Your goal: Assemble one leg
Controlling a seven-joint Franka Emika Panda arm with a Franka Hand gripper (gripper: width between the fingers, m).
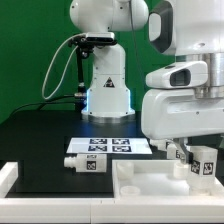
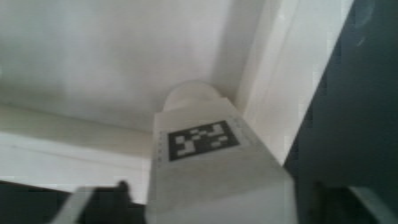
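My gripper (image 1: 192, 158) is at the exterior view's right, low over the white tabletop (image 1: 150, 188). It is open around a white leg (image 1: 203, 165) that carries a marker tag. In the wrist view the leg (image 2: 210, 150) runs out from between my dark fingers (image 2: 103, 203) and its tip points into a corner of the tabletop (image 2: 107, 60). I cannot tell whether the tip touches the tabletop. A second white leg (image 1: 85, 162) with a tag lies on the black table at the left of the tabletop.
The marker board (image 1: 110, 146) lies flat on the black table behind the loose leg. The arm's base (image 1: 105, 85) stands at the back. A white wall piece (image 1: 8, 182) sits at the exterior view's lower left.
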